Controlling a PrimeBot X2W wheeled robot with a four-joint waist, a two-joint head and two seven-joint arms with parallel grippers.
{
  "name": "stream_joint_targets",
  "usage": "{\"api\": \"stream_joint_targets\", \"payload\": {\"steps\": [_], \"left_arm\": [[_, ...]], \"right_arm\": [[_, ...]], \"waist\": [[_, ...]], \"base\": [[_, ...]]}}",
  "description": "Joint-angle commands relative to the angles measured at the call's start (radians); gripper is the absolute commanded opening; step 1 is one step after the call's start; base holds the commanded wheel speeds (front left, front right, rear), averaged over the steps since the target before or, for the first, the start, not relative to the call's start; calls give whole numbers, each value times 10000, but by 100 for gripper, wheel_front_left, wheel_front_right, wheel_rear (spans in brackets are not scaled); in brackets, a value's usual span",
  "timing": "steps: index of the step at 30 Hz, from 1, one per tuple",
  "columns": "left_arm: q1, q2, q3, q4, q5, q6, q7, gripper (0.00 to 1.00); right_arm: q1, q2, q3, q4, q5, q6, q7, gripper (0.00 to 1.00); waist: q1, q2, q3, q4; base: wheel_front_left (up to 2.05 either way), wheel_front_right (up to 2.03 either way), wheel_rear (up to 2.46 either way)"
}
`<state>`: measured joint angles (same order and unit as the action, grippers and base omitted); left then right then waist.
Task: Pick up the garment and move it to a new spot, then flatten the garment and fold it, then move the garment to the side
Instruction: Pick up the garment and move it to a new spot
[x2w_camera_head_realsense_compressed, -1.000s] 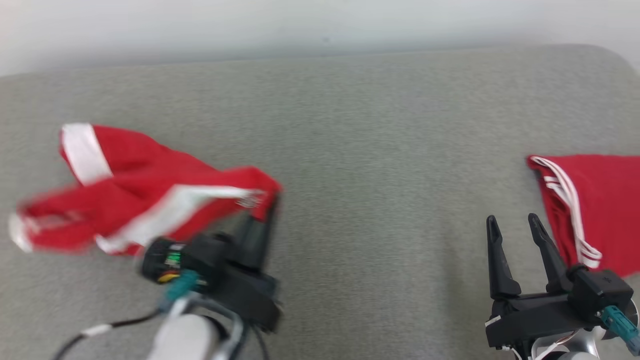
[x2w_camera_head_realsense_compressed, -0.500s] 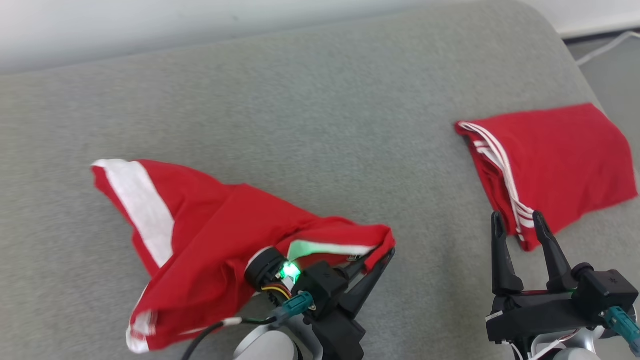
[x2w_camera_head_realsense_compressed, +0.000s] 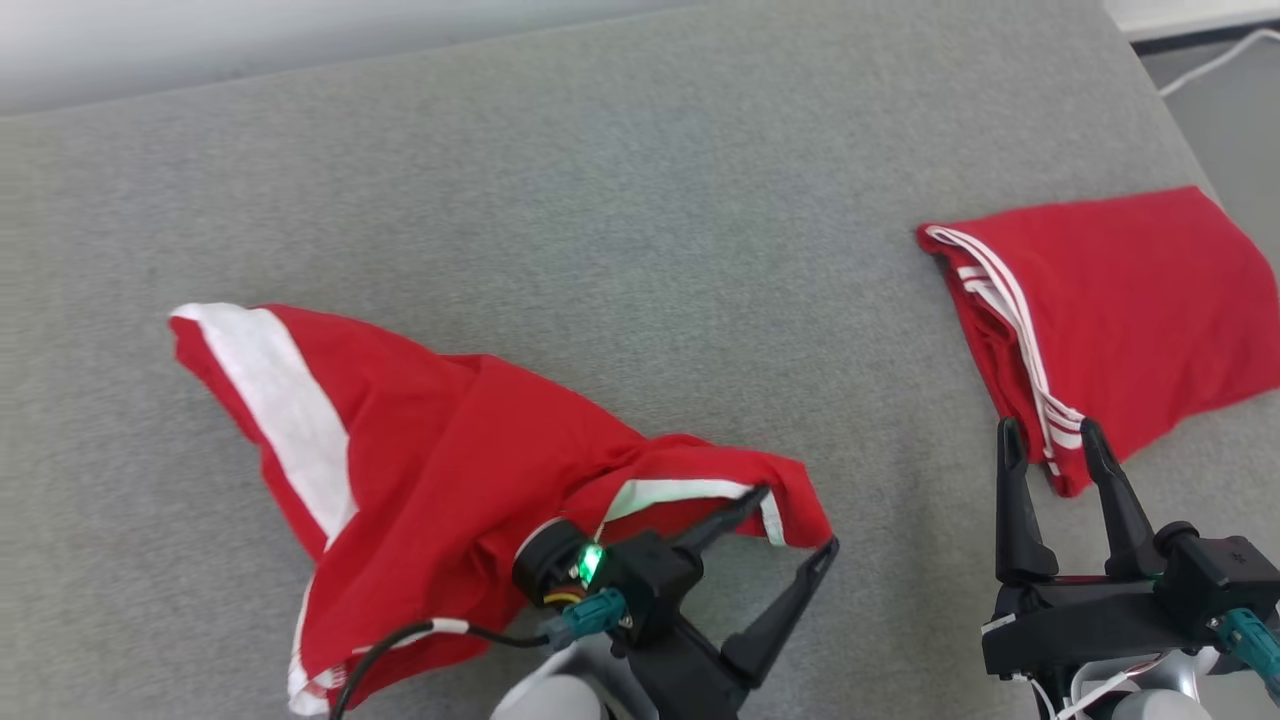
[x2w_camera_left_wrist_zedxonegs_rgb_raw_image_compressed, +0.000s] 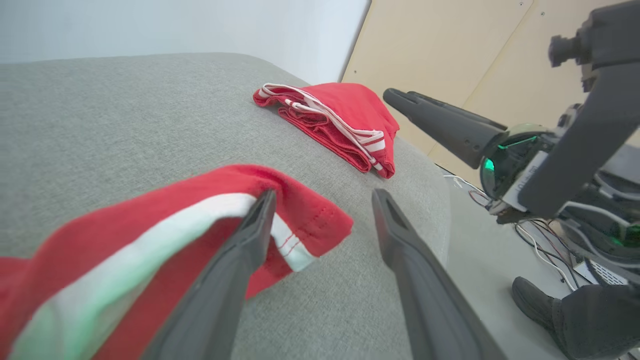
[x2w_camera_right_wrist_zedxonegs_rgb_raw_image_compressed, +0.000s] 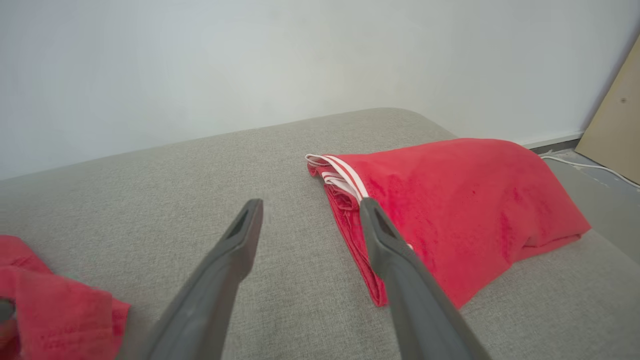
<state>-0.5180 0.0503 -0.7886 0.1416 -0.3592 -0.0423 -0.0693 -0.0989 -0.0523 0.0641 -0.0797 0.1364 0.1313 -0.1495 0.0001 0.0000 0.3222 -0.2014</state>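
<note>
Left claw (x2w_camera_left_wrist_zedxonegs_rgb_raw_image_compressed: 325, 193) agape beside garment hem (x2w_camera_left_wrist_zedxonegs_rgb_raw_image_compressed: 311, 226)

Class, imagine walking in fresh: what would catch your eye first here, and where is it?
A crumpled red garment with white bands sprawls on the left of the grey cushion, by the open left gripper. A folded red garment lies at the right, just beyond the open right gripper.

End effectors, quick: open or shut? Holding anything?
Left end effector: open, gripping nothing; crumpled red-and-white cloth garment lies against it.
Right end effector: open, empty.
</note>
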Motion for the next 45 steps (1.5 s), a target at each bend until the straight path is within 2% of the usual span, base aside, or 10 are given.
{"api": "stream_joint_targets", "payload": {"steps": [1,3,6,8,12,19,23,26,33,45], "left_arm": [[296,66,-43,-181,-163,-74,56,100],[600,365,25,-603,-409,-58,247,100],[847,523,114,-912,-576,-2,333,100],[982,821,318,-1223,-466,231,356,100],[1270,1313,989,-1782,-261,975,59,100],[1594,1999,2733,-2194,-117,2366,-877,100],[1804,2352,3702,-2203,-214,2933,-1350,100],[1999,2587,4283,-2190,-275,3192,-1600,100],[2854,3195,5184,-2051,-107,3383,-1896,100],[4107,3578,5156,-2291,-55,3403,-1770,100]], "right_arm": [[-24,7,-52,5,-97,-9,18,100],[58,10,-119,-39,-153,-9,95,100],[101,10,-167,-83,-189,-9,149,100],[119,6,-223,-127,-210,-9,209,100],[155,-24,-312,-238,-251,-9,314,100],[160,-90,-277,-375,-306,-9,491,100],[196,-154,-221,-361,-293,-9,572,100],[248,-224,-167,-329,-241,-9,617,100],[478,-407,202,-180,-127,-9,687,100],[1339,-369,550,-363,-207,-9,857,100]], "waist": [[-1,0,-467,519],[-1,0,-706,823],[-1,0,-855,1011],[-1,0,-954,1181],[-1,0,-1108,1484],[-1,0,-1299,1803],[-1,0,-1455,1928],[-1,0,-1602,2012],[-1,0,-2116,2069],[-1,0,-2806,1993]], "base": [[0,0,0],[0,0,0],[0,0,0],[0,0,0],[0,0,0],[0,0,0],[0,0,0],[0,0,0],[0,0,0],[0,0,0]]}}
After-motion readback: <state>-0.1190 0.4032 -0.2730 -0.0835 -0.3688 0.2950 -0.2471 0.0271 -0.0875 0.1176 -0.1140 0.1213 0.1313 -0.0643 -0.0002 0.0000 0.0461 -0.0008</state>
